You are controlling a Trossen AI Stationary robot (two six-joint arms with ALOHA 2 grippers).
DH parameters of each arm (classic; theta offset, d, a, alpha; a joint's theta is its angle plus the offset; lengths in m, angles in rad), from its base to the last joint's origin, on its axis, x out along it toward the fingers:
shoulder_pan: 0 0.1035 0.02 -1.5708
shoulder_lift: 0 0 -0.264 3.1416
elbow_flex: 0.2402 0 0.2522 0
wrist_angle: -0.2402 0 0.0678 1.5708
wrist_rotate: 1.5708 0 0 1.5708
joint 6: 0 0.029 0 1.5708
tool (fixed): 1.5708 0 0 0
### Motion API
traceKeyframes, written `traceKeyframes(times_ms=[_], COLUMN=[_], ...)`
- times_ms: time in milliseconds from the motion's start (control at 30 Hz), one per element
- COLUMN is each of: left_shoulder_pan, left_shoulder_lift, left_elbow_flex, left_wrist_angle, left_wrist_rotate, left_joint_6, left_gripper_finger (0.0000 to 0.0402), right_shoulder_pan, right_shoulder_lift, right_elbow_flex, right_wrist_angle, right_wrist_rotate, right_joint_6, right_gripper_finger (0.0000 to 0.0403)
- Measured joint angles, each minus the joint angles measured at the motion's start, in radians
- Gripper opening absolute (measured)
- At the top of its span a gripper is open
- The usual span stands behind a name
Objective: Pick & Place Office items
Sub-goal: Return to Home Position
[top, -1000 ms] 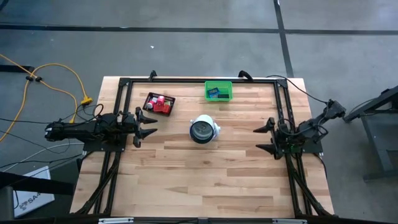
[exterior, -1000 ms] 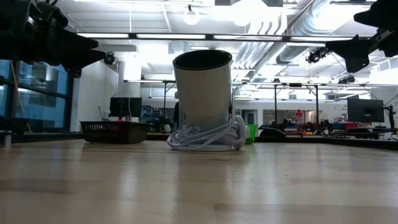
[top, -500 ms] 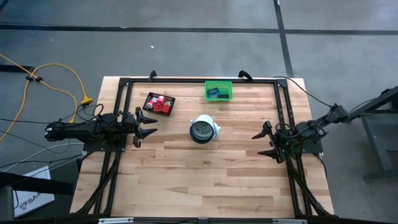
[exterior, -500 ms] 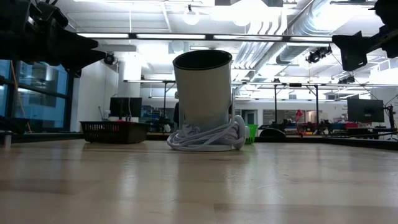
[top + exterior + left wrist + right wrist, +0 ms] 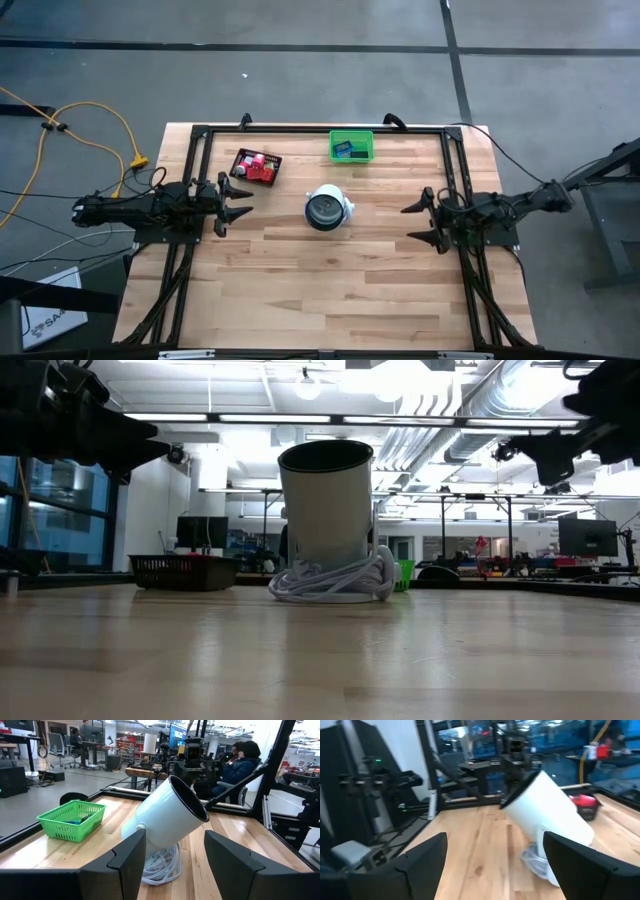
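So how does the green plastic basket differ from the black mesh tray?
The green plastic basket sits square to the wooden table, holding blue flat pieces; the black mesh tray lies skewed, holding red and pink blocks. Both are small open rectangles.

Lamp (image 5: 327, 208) mid-table, btwn left gripper (image 5: 238, 208) & right gripper (image 5: 410, 223). Mesh tray (image 5: 240, 158) behind-left of it, basket (image 5: 351, 133) behind-right; office items (image 5: 262, 170) in both.

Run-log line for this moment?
left arm, table left: jaws open | right arm, table right: jaws open | red/pink items: black tray | blue items: green bin
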Motion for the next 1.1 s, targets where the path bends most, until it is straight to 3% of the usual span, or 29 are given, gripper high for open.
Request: traceKeyframes(times_ms=[367,1100], left_shoulder_pan=[0.0,0.0], left_shoulder_lift=[0.0,0.0], left_elbow_flex=[0.0,0.0], left_wrist_angle=[0.0,0.0], left_wrist_rotate=[0.0,0.0], left_joint_6=[0.0,0.0], left_gripper_finger=[0.0196,0.0196], right_shoulder_pan=[-0.104,-0.109], right_shoulder_lift=[0.077,0.079], right_elbow_flex=[0.0,-0.001], right_wrist_angle=[0.0,-0.002], right_wrist_rotate=[0.008,-0.017], right_joint_6=[0.077,0.055], right_gripper_finger=[0.0317,0.0317])
